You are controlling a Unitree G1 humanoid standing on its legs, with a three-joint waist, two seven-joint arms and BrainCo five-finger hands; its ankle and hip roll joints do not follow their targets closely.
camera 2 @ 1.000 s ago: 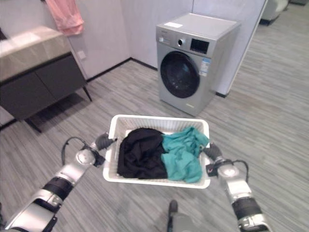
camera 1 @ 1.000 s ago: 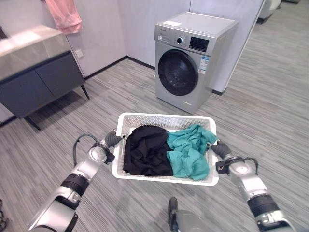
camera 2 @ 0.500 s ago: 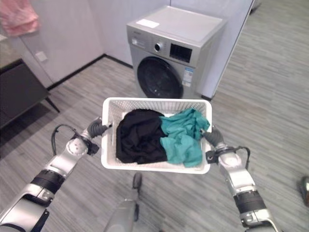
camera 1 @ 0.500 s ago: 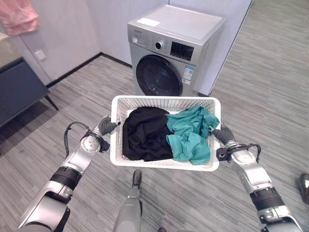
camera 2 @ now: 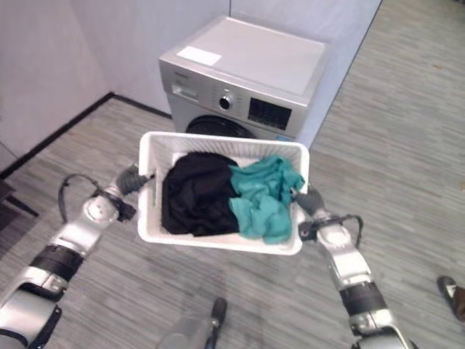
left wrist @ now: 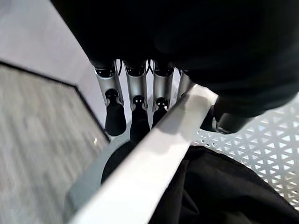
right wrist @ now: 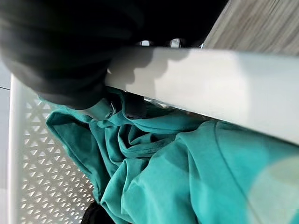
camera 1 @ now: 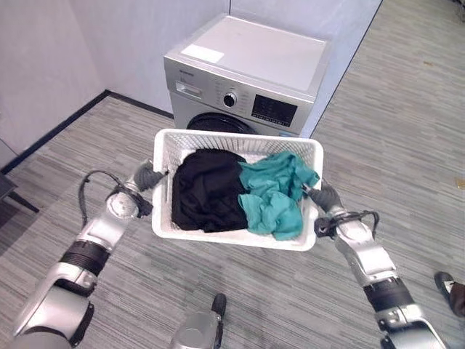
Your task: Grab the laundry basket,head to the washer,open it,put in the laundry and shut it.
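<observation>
The left hand gripped the white laundry basket at its 9 o'clock end, fingers outside and thumb inside the rim; the basket held a black garment beside a teal garment, and the right hand clasped the 3 o'clock rim. The basket's long axis ran between the hands, with the grey front-loading washer at 12 o'clock just beyond its far wall, door shut. Compared with one second earlier, the washer stood far closer, its door now mostly hidden behind the basket.
</observation>
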